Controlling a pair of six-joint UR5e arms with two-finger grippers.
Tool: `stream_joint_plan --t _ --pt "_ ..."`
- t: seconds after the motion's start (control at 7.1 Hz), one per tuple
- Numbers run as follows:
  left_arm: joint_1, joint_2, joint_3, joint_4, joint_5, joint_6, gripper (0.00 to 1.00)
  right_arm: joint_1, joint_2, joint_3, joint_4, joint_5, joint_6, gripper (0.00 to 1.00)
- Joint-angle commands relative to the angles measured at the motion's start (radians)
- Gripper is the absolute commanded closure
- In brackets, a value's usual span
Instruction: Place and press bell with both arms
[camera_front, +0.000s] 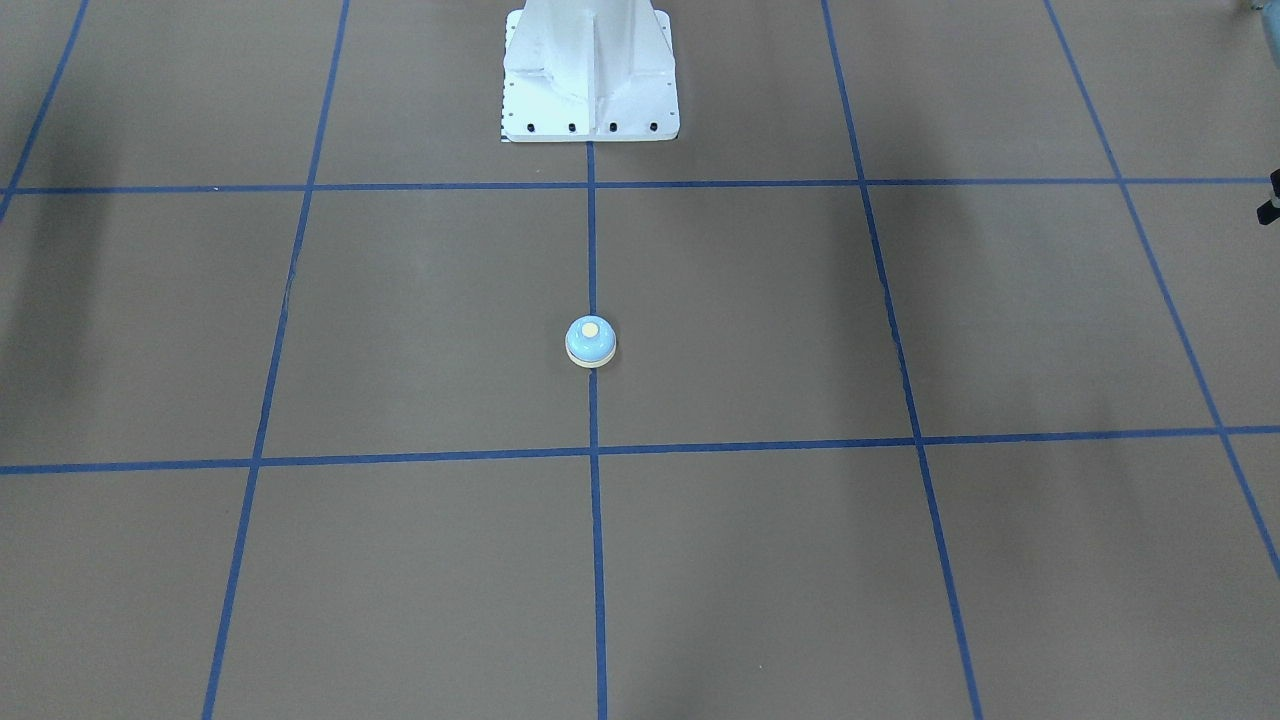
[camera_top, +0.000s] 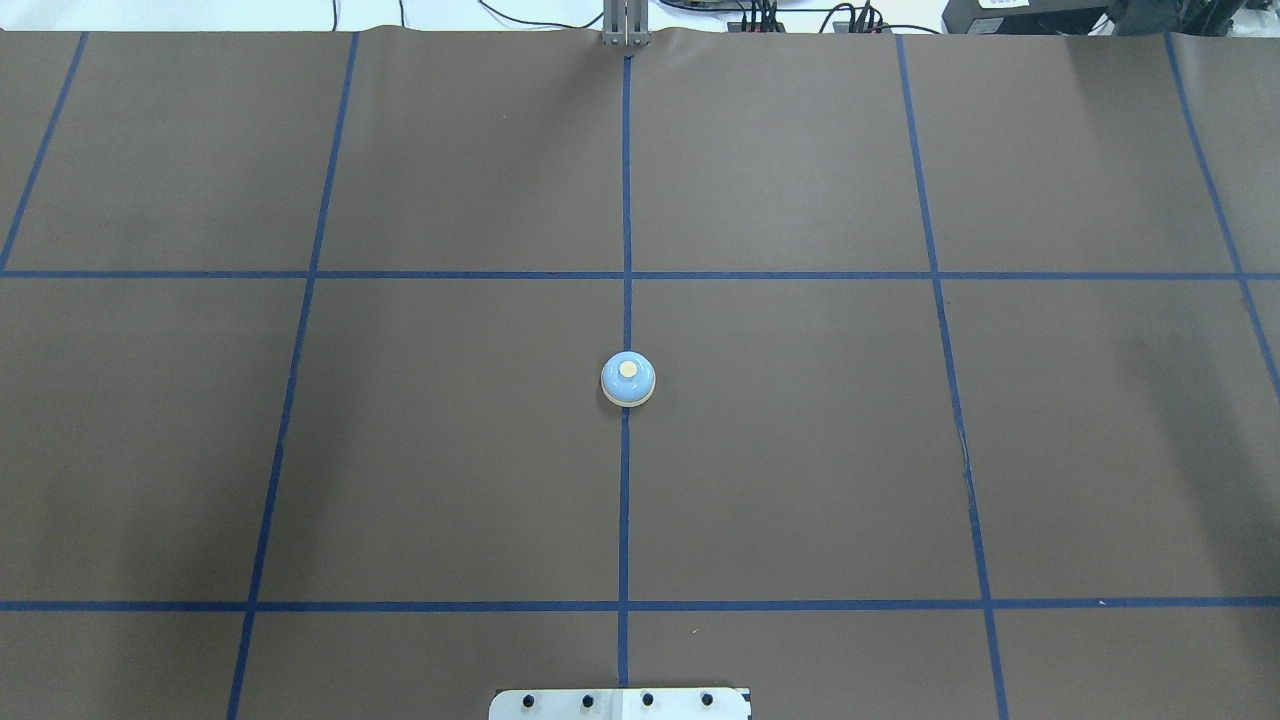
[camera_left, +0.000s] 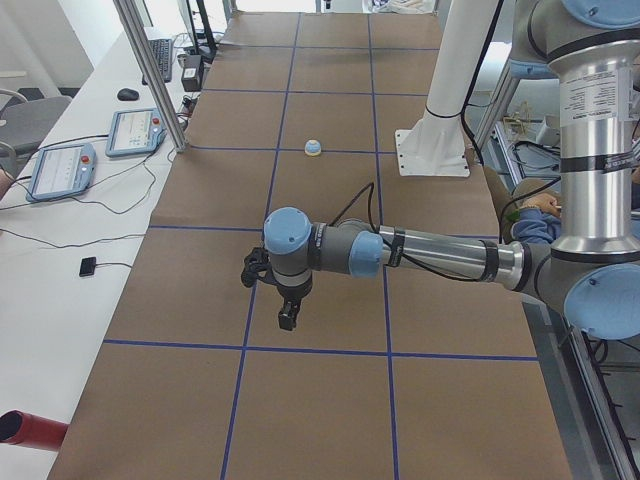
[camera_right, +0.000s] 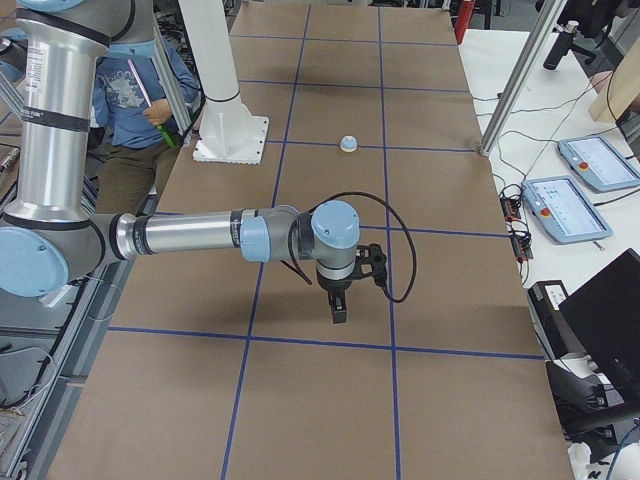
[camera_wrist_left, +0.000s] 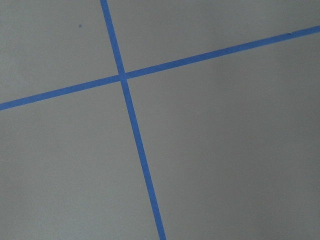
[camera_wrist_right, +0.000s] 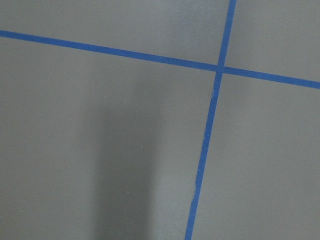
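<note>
On the brown tabletop (camera_front: 400, 300), front-facing view: the bell (camera_front: 590, 341) stands upright at centre, on the middle line of the blue tape grid (camera_front: 592, 250), between two cross lines. The white pedestal (camera_front: 590, 80) is at 12 o'clock from it, well apart.

Overhead: the bell is on the centre tape line with the pedestal plate at 6 o'clock. Cables and plugs run along the far edge at 12 o'clock.

Left side view: the left arm (camera_left: 440, 255) stretches out low and level. The left claw (camera_left: 288, 318) points down over the tabletop near a tape line. The bell is well apart at 12 o'clock from it. Can't tell whether the claw is spread or pressed together. A white bench (camera_left: 60, 260) at 9 o'clock carries two teach pendants (camera_left: 60, 170).

Right side view: the right arm (camera_right: 190, 235) is in the mirrored pose. The right claw (camera_right: 338, 312) points down over the tabletop, with the bell well apart at 12 o'clock. Claw state can't be told here either. A person (camera_right: 135, 90) in a blue top is at 10 o'clock, beside the pedestal.

Left wrist view: only brown surface and one tape crossing.

Right wrist view: brown surface and a tape crossing, plus a soft shadow band at 7 o'clock.
</note>
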Motion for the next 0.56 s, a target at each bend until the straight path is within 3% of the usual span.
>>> stream_joint_plan --t 0.0,0.42 --pt "0.001 -0.001 -0.001 -0.001 0.003 -0.009 0.01 0.001 -0.001 0.004 0.024 -0.018 0.0 0.0" --pt "-0.011 0.001 -0.007 -0.002 0.002 -0.009 0.01 -0.001 0.007 0.004 0.025 -0.004 0.009 0.0"
